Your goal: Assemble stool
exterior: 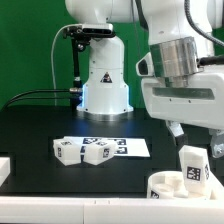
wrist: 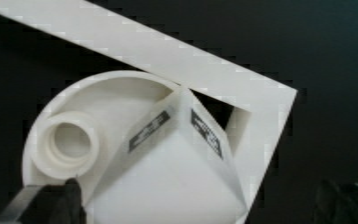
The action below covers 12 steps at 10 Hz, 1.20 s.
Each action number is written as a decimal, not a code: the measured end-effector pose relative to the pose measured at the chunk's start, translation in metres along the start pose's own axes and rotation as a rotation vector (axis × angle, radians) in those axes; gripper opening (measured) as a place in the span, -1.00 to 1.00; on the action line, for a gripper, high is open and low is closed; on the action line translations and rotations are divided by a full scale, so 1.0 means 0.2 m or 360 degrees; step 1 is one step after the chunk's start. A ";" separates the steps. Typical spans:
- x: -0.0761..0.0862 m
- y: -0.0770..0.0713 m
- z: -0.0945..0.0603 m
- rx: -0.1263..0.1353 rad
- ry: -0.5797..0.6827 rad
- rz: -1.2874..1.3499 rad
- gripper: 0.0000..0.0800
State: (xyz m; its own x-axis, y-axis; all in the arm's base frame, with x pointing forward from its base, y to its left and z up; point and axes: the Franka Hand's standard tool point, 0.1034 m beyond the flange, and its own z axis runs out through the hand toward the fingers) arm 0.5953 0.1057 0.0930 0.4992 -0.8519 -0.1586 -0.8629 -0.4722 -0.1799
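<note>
The round white stool seat [exterior: 165, 187] lies at the exterior view's right front, with a white tagged leg [exterior: 191, 166] standing upright in it. My gripper [exterior: 197, 143] hangs right over that leg, its dark fingers on either side of the leg's top. In the wrist view the seat [wrist: 108, 112] shows a raised socket [wrist: 66, 143], and the leg [wrist: 167, 185] fills the space between my fingers [wrist: 41, 205]. The left finger looks close against the leg; a dark gap shows on the other side. The jaws look open. Two more white legs [exterior: 84, 151] lie near the table's middle.
The marker board [exterior: 131, 147] lies under and beside the loose legs. The robot's white base [exterior: 103, 80] stands behind it. A white frame [wrist: 194, 65] runs round the seat's corner, and a white piece [exterior: 4, 168] sits at the exterior view's left edge.
</note>
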 end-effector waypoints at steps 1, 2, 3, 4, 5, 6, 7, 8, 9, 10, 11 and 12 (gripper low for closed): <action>-0.02 -0.01 -0.01 -0.0039 0.0004 -0.0304 0.62; -0.03 -0.03 -0.01 -0.0065 0.0012 -0.0619 0.62; -0.04 -0.04 -0.01 -0.0097 0.0017 -0.0876 0.62; -0.04 -0.04 -0.01 -0.0122 0.0001 -0.1020 0.62; -0.03 -0.04 -0.01 -0.0119 0.0003 -0.1101 0.62; -0.03 -0.04 -0.01 -0.0120 0.0000 -0.1164 0.62; -0.03 -0.03 -0.01 -0.0120 -0.0004 -0.1276 0.62; -0.03 -0.03 -0.02 -0.0142 -0.0008 -0.1426 0.62; -0.03 -0.05 -0.04 -0.0206 -0.0011 -0.1733 0.62; -0.02 -0.06 -0.03 -0.0266 -0.0038 -0.2011 0.62; -0.03 -0.07 -0.01 -0.0313 -0.0072 -0.2203 0.62; -0.02 -0.07 -0.01 -0.0314 -0.0072 -0.2270 0.62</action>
State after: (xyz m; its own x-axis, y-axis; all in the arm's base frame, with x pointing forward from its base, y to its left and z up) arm 0.6049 0.1143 0.0971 0.9287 0.3708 0.0080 0.3703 -0.9260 -0.0739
